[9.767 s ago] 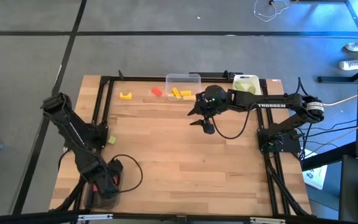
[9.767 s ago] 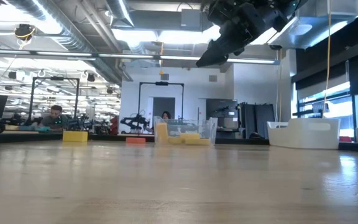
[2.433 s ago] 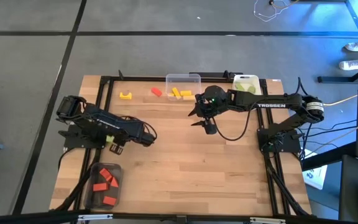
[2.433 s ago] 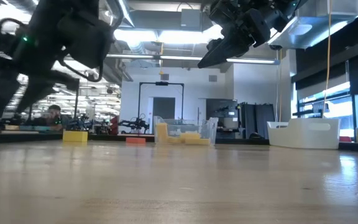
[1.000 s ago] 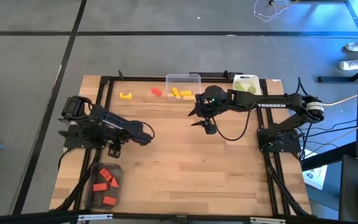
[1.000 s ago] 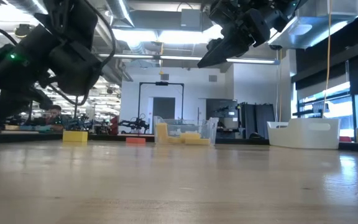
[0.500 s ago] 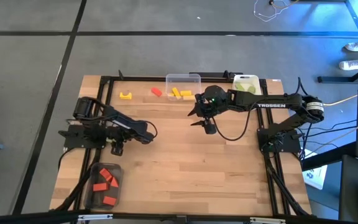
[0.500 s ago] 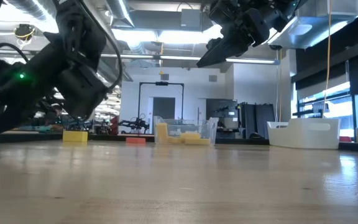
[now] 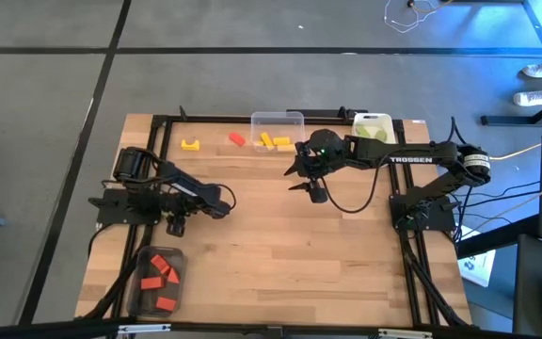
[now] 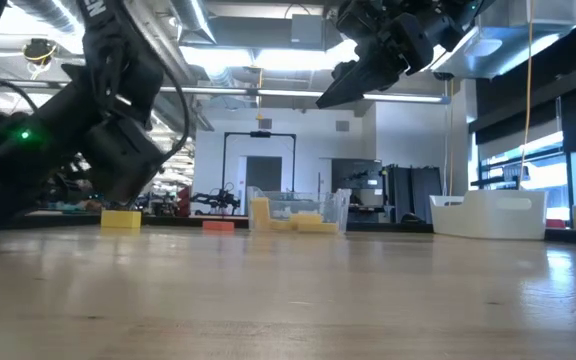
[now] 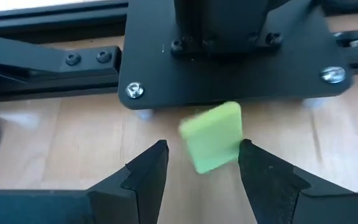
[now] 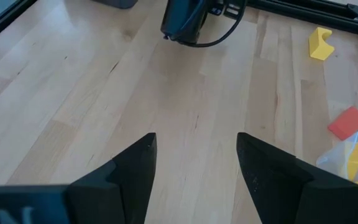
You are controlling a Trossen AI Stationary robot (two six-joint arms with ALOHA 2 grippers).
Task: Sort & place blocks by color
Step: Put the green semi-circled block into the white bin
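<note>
A light green block lies flat on the table against the black base plate of my left arm. My left gripper is open and low over the table, slanting down, one finger on either side of the block's near part. My right gripper hangs open, high above the table's middle, holding nothing. At the far edge lie a yellow arch block and a red block. Yellow blocks lie in a clear container.
A dark grey container of red blocks stands at the near left corner. A container with green blocks stands at the far right. Black frame rails run along the table's sides. Bare wood spans the middle and near side.
My left gripper has sunk toward the table, close by its own base, and come down around the green block; its fingers have stayed open. The block has not moved.
</note>
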